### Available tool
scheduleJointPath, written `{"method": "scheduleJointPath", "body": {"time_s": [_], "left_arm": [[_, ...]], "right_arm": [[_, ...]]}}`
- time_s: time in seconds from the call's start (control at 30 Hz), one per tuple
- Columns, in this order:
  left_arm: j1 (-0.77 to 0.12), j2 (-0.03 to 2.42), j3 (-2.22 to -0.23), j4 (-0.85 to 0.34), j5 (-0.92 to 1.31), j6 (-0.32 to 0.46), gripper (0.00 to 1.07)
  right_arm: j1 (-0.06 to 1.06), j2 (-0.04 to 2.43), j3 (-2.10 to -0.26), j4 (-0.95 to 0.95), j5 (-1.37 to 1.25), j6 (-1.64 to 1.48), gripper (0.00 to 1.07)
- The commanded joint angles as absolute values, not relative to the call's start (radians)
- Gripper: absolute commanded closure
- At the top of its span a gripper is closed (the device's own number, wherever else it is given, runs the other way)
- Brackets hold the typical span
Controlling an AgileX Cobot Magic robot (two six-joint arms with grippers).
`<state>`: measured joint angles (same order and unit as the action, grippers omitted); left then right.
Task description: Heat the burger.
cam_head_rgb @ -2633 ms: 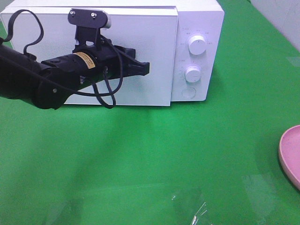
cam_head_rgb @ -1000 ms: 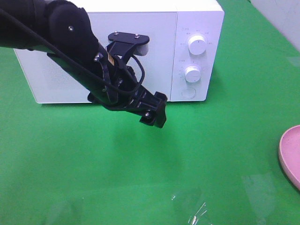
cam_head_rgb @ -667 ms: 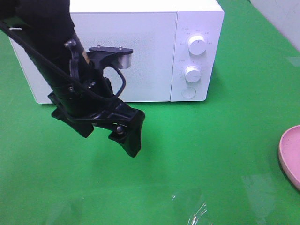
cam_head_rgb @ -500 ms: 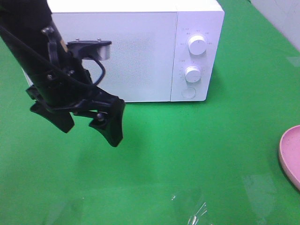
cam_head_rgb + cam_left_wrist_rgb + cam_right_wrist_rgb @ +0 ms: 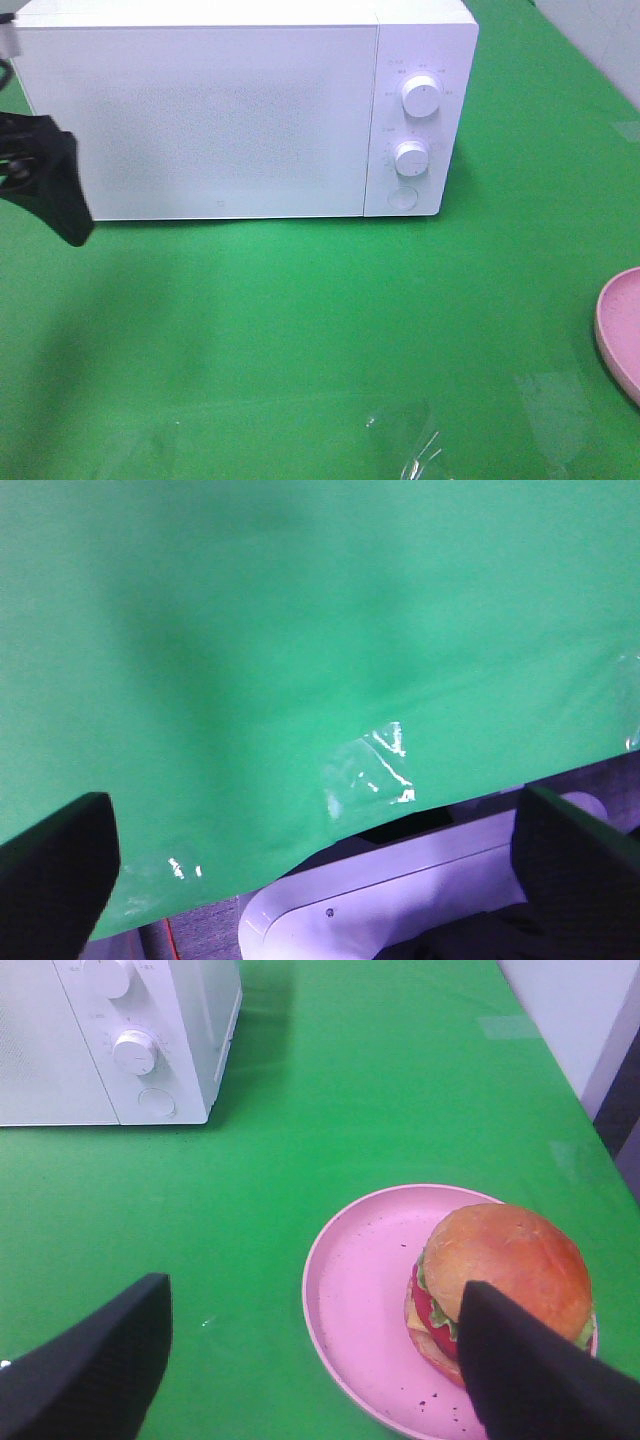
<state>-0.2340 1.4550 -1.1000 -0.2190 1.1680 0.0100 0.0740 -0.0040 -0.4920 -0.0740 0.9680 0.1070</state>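
A white microwave stands on the green tabletop, door shut, dials at its right end. Left of the microwave's front corner, the left end effector hangs wide open and empty above bare cloth and clear tape. Well right of the microwave, the burger sits on a pink plate. The right end effector hovers well above that plate, spread wide, holding nothing, clearly the nearer arm. The roundish burger has no evident long axis. The closed door blocks the way in.

A green cloth covers the table, with clear tape shining at its near edge. A pale wall stands at the table's right side.
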Motion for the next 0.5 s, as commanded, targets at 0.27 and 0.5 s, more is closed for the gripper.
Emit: {"method": "scheduleJointPath", "body": {"time_s": [0.27,0.5], "left_arm": [[-0.008,1.162,-0.910,-0.203,1.189,0.037,0.07],[0.006,0.943,-0.778,-0.089,1.178,-0.006,0.07]], "right_arm": [[0.069,-0.030,-0.489,-0.074,0.962,0.098,0.31],[0.069,-0.030,-0.489,-0.074,0.962,0.098,0.31]]}}
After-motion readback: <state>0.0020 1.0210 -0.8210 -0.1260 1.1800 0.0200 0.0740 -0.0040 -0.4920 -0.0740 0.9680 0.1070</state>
